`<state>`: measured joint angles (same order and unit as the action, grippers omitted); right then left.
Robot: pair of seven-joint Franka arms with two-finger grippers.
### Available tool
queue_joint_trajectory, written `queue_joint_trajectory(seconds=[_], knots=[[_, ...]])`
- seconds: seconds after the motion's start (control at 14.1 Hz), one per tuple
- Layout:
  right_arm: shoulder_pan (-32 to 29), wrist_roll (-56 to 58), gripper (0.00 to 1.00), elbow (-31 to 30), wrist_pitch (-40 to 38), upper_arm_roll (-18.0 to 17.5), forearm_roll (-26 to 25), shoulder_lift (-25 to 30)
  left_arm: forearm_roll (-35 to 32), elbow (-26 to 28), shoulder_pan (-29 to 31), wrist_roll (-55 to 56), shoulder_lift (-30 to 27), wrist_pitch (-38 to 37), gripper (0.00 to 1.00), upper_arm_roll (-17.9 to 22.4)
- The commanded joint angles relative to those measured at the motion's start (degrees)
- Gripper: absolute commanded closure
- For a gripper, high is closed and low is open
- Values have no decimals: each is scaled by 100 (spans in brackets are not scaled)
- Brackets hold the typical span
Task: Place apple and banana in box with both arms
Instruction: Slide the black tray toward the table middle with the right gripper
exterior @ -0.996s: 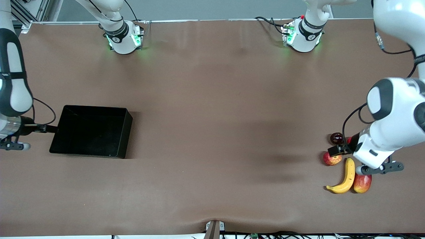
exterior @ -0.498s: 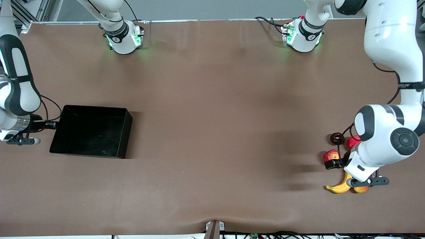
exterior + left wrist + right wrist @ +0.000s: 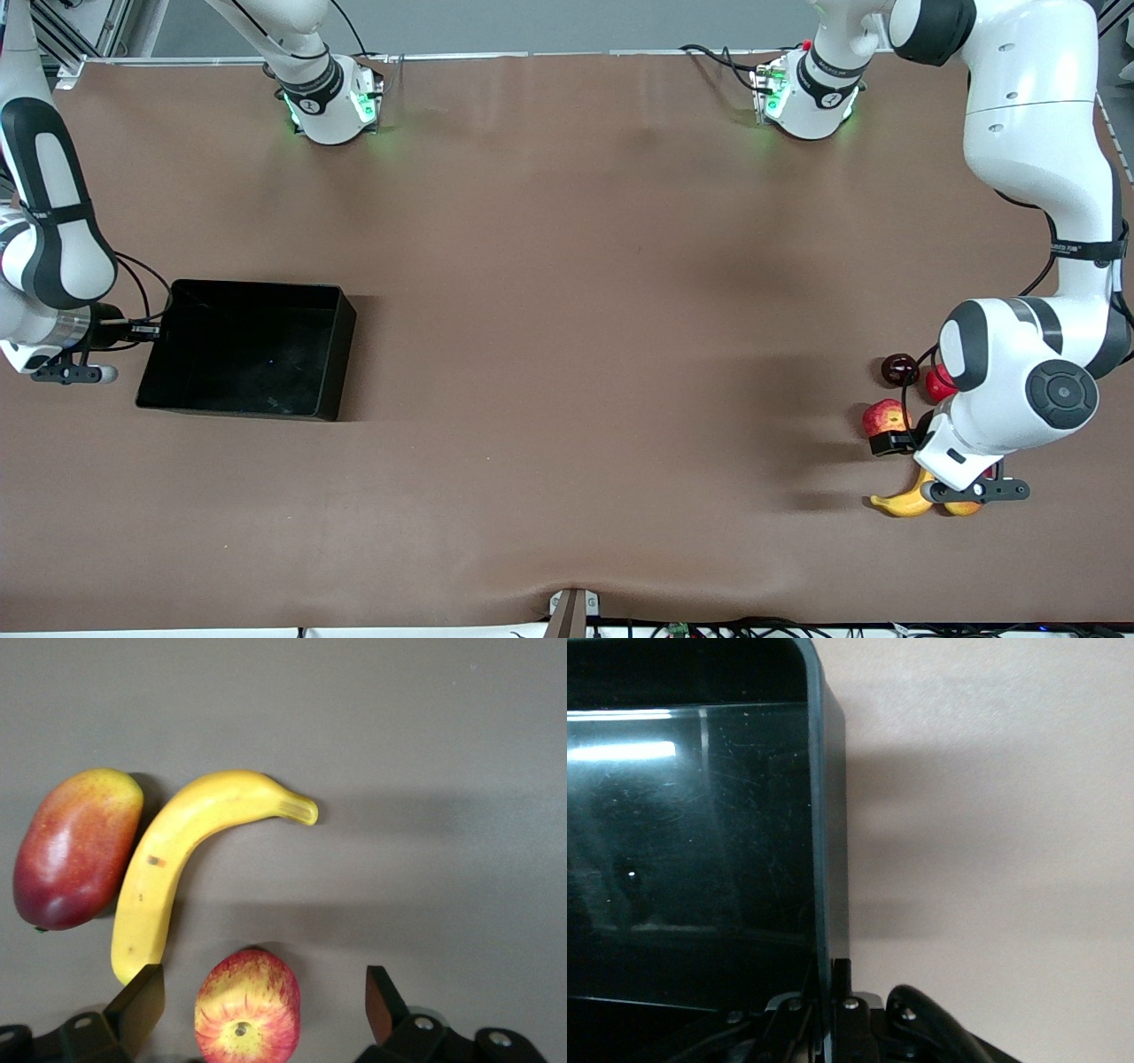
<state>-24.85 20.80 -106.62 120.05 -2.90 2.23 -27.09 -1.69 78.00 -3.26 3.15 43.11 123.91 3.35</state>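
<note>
Left gripper (image 3: 257,1010) hangs over the apple (image 3: 247,1005), fingers (image 3: 137,1005) spread either side, beside the banana (image 3: 177,859). Right gripper (image 3: 831,992) pinches the box (image 3: 819,815) wall near the bench (image 3: 567,310) edge.

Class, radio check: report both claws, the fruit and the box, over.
Left claw open, straddling the apple. Right claw shut on the box wall. Banana beside the apple, mango against it; box empty.

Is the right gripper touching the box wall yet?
Touching. The right wrist view shows the right gripper shut on the box, its thin wall pinched between the fingers with no gap visible.
</note>
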Motion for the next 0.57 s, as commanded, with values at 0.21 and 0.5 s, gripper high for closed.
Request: queue_joint_trajectory(seconds=[0.21,0.5], knots=[[339,-5,100,967,-1493,-176,611,151,-95,-23,44,28,295,-77,0,17],[1094,-723,100,1170,-1819,-176,1244,221,-121,48,97,36,295,-244,0,25]])
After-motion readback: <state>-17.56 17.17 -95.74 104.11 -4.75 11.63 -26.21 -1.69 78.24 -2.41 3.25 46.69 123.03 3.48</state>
